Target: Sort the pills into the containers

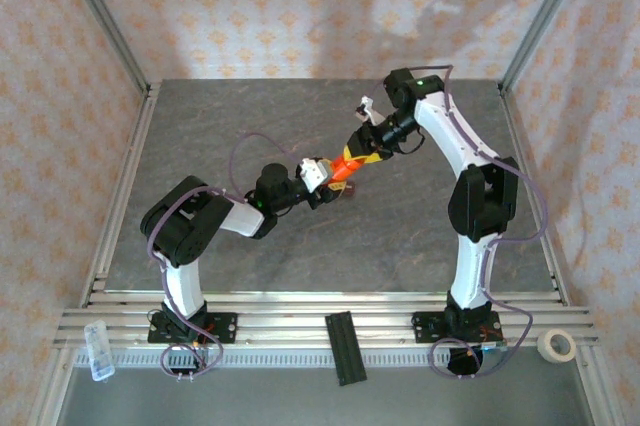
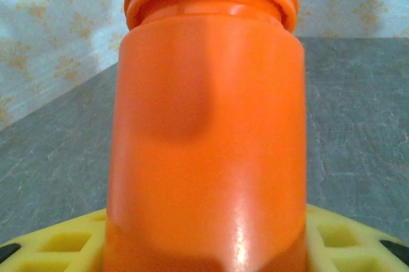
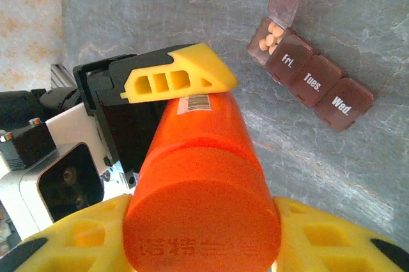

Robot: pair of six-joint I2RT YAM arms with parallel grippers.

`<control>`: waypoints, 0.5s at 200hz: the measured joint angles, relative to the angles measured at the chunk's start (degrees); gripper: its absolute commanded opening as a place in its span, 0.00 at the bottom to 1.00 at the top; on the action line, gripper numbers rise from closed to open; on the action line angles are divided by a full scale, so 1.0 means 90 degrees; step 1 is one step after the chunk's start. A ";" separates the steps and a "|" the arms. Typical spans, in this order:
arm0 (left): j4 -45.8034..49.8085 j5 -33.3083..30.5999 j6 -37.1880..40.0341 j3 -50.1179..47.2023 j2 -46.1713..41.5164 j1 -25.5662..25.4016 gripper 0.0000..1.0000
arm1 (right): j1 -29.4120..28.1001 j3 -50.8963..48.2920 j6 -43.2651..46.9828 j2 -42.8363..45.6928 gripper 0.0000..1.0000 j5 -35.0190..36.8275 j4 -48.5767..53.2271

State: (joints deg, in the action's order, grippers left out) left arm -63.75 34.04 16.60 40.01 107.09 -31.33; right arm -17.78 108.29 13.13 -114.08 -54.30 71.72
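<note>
An orange cylindrical bottle hangs tilted above the middle of the table, held at both ends. My left gripper is shut on its body, with a yellow finger on each side. My right gripper is shut on the capped end, and its fingers press against the cap. The left gripper's yellow finger lies on the labelled end. The containers, a dark red-brown row of joined compartments marked Fri., Tues. and Wed., lie on the table beyond. One end lid stands open over several pale orange pills.
The grey table is walled by a metal frame and patterned panels. On the near rails lie a black strip, a roll of tape at the right and a small clear object at the left.
</note>
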 measured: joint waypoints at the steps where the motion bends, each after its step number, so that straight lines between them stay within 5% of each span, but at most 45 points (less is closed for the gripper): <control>1: 0.0010 0.0000 0.0000 0.0000 0.0000 0.0000 0.00 | 0.0000 -0.0017 -0.0024 0.0000 0.35 -0.0010 -0.0027; 100: 0.0221 -0.0182 -0.0002 0.0017 0.0000 0.0039 0.00 | 0.0022 -0.0284 -0.1188 0.0002 0.39 -0.0129 -0.0556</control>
State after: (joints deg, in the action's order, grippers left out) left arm -61.76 32.40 16.58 40.16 107.09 -30.98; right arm -17.58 105.73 2.44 -114.06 -55.46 66.72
